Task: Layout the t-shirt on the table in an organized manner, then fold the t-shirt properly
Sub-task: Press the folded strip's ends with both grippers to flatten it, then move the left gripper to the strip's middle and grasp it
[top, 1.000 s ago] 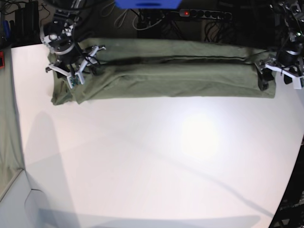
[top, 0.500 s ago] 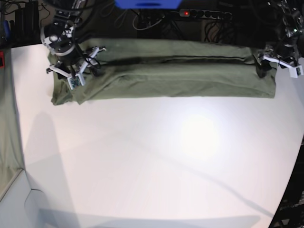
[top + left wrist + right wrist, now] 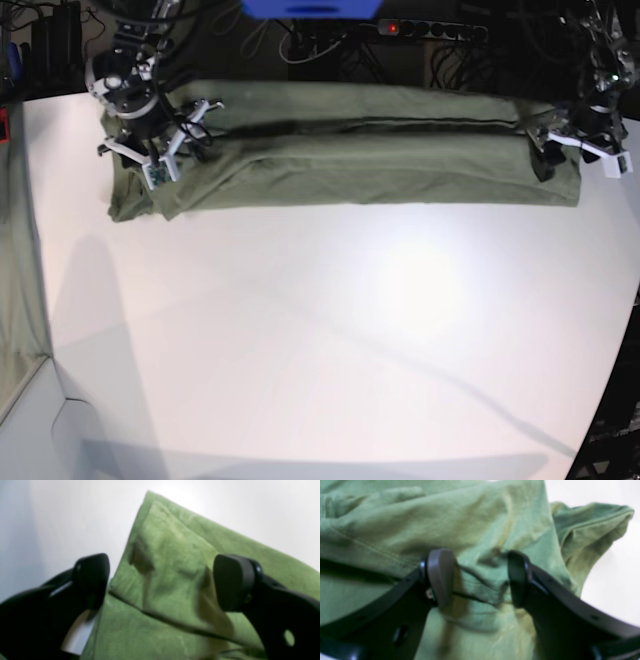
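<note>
So the t-shirt (image 3: 350,165) is lying as a long narrow band along the far edge of the table (image 3: 330,340), already folded lengthwise at least once. Its long axis is running left to right across the base view, pretty much parallel to that back edge, and each end is sitting right under one arm.

The left gripper (image 3: 578,148) is hovering at the end on the base view's right. In its wrist view the left gripper (image 3: 160,582) is standing with jaws spread wide, nothing between them, and a folded corner of the t-shirt (image 3: 170,562) is lying straight below the gap.

The right gripper (image 3: 160,150) is working the opposite end, on the base view's left. Up close, the right gripper (image 3: 480,580) is sitting with jaws partly apart, straddling a bunched ridge of the t-shirt (image 3: 480,530). Whether the pads are actually pinching that ridge or just bracketing it, I can't tell, it's too blurry.

Which end is collar and which is hem, can't tell either; no neck showing anywhere.

My guess: since each arm is parked over its own end, neither one is "nearer" overall. The next fold looks like it has to go across the long axis, bringing one end toward the other, and the left one needs to drop and close first.
</note>
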### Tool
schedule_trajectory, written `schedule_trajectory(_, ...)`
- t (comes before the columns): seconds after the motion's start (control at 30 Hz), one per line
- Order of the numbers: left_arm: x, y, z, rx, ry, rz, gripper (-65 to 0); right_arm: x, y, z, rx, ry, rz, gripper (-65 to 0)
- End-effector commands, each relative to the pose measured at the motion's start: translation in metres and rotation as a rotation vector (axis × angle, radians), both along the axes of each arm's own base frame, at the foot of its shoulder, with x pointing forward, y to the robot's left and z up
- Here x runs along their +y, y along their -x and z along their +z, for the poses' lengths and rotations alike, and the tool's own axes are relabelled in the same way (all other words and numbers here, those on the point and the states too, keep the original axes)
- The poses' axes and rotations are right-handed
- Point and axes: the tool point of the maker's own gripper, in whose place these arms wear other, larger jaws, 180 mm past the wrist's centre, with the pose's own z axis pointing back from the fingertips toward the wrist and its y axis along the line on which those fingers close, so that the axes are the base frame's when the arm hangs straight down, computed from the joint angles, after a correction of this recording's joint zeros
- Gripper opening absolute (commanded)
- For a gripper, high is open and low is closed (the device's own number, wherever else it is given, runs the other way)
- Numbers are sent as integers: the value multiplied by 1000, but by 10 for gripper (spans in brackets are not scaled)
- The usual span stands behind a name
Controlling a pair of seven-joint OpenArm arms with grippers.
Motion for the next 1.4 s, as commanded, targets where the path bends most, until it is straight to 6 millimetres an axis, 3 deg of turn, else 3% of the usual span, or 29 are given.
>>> schedule_trajectory(0.0, -9, 16, -16, 93, 31, -25, -11, 0, -8, 10, -44, -4, -3, -300)
schedule_trajectory(0.17, -10, 25, -19, 112, 30, -29, -12, 0, -8, 10, -44, -4, -3, -300)
schedule_trajectory(0.27, -9, 28, -20, 117, 28, -25, -64, 0, -8, 10, -45, -4, -3, -300)
schedule_trajectory(0.4, -8, 31, -23, 125, 33, -20, -206, 0, -8, 10, -45, -4, -3, -300)
schedule_trajectory(0.6, -5, 34, -44, 166, 72, 18, -404, 0, -8, 10, -45, -4, -3, -300)
schedule_trajectory(0.7, -10, 31, -43, 154, 84, -15, -507, 0, -8, 11, -47, -5, -3, -301)
schedule_trajectory(0.8, -8, 22, -38, 133, 79, -20, -650, 0, -8, 11, -47, -5, -3, -301)
schedule_trajectory(1.0, 3, 7, -27, 102, 54, -24, -650, 0, -8, 10, -47, -6, -3, -301)
schedule_trajectory(1.13, 2, -22, -1, 22, 24, -52, -649, 1, -8, 10, -47, -6, -1, -301)
schedule_trajectory(1.23, -9, -41, 33, -67, -20, -98, -649, 0, -8, 10, -46, -6, -2, -301)
schedule_trajectory(1.37, -48, -44, 70, -174, -33, -158, -649, 1, -8, 10, -47, -6, -1, -301)
